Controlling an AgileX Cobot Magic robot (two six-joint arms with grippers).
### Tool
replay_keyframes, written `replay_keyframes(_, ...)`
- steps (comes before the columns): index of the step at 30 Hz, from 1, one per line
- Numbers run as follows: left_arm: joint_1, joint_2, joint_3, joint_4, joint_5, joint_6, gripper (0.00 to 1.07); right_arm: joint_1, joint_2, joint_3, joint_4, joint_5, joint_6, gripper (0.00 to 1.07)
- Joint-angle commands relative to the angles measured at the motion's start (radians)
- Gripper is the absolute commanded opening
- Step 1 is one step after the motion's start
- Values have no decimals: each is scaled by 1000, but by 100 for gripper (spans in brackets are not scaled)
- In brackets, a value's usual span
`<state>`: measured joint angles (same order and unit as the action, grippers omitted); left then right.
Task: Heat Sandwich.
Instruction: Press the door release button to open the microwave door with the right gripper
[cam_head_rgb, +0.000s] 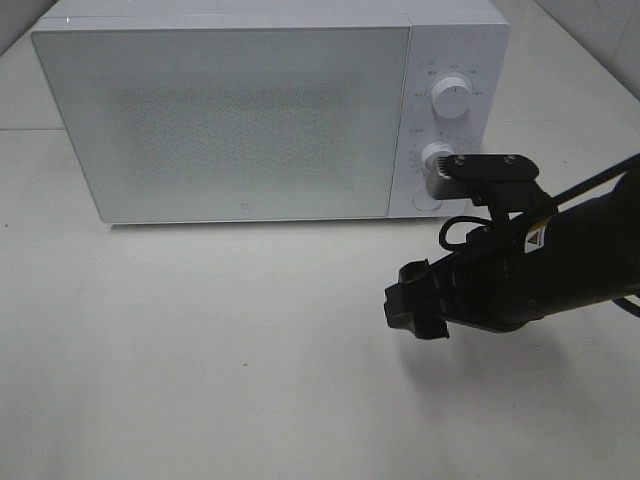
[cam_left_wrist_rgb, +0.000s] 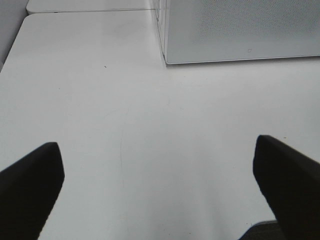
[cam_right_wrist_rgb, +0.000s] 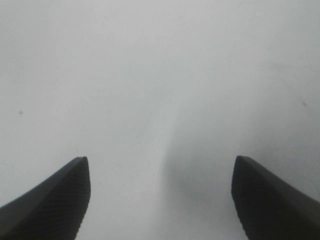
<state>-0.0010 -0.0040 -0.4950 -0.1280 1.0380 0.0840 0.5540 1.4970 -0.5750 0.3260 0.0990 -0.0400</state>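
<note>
White desk fills the near part of the scene, bare wherever the cameras look. The left jaws stand wide apart over it with nothing between them, facing the microwave's near left corner from some way off; they do not show in the high view. Further in on the right, the right arm reaches leftward and down, and the right jaws are also spread with nothing in them, only plain desk surface beneath. At the far side sits the microwave, its door shut, with two dials on the right panel just beyond the arm's wrist. The sandwich is not visible in any view; the door's speckled window is too pale to see through, so whether it lies inside cannot be told. As a judgement, such a sandwich would be light and soft, easily dented, with layers that may slide apart. A gentle hold across the firmer crust edges, low enough to catch both layers, would suit it better than a hard squeeze on the crumb.
</note>
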Motion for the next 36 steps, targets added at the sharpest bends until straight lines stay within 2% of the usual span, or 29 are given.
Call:
replay_keyframes(1,2,-29,3,-4,-2,-7,98,-4,-8,-46,-8,159,-103,76)
replay_keyframes(3,2,-29,3,-4,-2,-7,98,-4,-8,-77,-25,276,-131,76)
replay_keyframes(14,2,-29,3,-4,-2,-7,98,-4,-13,-139,-87,561,-130,76)
replay_keyframes(18,2,-29,3,-4,-2,-7,98,-4,-51,-142,-95,600,-127,76)
replay_keyframes(30,2,-29,3,-4,-2,-7,98,-4,-443,-142,-192,770,-42,76)
replay_keyframes(36,2,-29,3,-4,-2,-7,98,-4,-719,-97,-198,844,-48,76)
